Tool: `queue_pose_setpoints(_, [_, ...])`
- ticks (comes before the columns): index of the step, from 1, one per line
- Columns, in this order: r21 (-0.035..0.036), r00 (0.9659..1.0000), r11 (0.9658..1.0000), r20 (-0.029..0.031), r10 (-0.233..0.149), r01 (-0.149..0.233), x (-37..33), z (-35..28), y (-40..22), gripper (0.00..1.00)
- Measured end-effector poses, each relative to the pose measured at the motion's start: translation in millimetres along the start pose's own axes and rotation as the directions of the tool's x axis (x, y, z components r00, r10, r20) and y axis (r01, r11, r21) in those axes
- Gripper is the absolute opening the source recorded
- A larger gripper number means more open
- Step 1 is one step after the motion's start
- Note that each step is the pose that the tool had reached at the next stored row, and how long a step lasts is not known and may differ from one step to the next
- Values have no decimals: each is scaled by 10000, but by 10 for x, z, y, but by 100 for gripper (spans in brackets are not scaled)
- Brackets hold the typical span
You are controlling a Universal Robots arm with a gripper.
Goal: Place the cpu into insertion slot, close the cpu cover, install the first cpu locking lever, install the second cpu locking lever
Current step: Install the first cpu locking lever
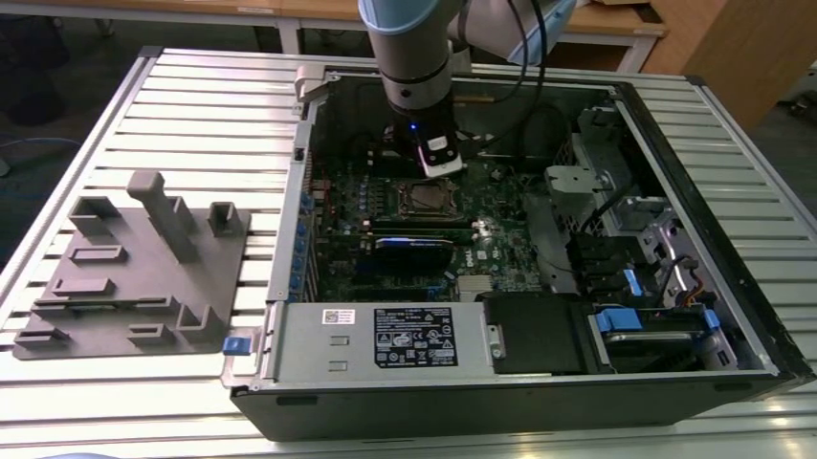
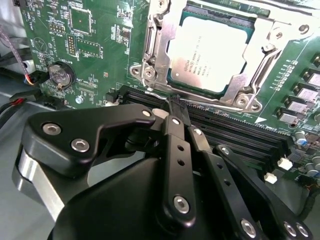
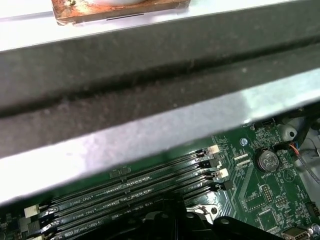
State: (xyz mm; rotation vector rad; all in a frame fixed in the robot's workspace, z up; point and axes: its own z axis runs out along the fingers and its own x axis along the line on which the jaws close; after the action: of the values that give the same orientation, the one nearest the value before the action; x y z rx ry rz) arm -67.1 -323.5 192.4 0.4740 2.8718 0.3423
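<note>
In the second wrist view the cpu (image 2: 207, 52) lies flat in its socket with its silvery top face up. The silver cpu cover (image 2: 239, 91) is folded down around it as a frame. In the exterior view the insertion slot (image 1: 428, 199) is a small square on the green motherboard (image 1: 511, 249), just under the arm's tool. My gripper (image 2: 177, 107) is shut, and its black tips rest at a thin silver locking lever (image 2: 215, 103) running along the socket's near edge. The gripper (image 1: 442, 164) hangs inside the open case.
Long black memory slots (image 3: 135, 192) run beside the socket, with a coin battery (image 3: 266, 160) further off. The case wall (image 3: 150, 75) stands close behind. A labelled power supply box (image 1: 408, 337), blue-tabbed drive bays (image 1: 638, 320) and a grey fixture (image 1: 134, 277) are nearby.
</note>
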Motion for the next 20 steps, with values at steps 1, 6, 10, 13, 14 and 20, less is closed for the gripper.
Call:
queue_pose_setpoints(1, [1,10000,10000,1,0,0,0,1,0,11])
queue_pose_setpoints(6, [-1,10000,10000,3,0,0,0,4,1,11])
queue_pose_setpoints(10, [32,10000,10000,22,38,-38,-5,6,7,11])
queue_pose_setpoints(13, [65,9999,9999,56,142,-142,-12,8,13,11])
queue_pose_setpoints(14, [74,9998,9998,70,184,-184,-11,10,18,11])
queue_pose_setpoints(20, [105,9992,9992,121,372,-373,5,19,60,11])
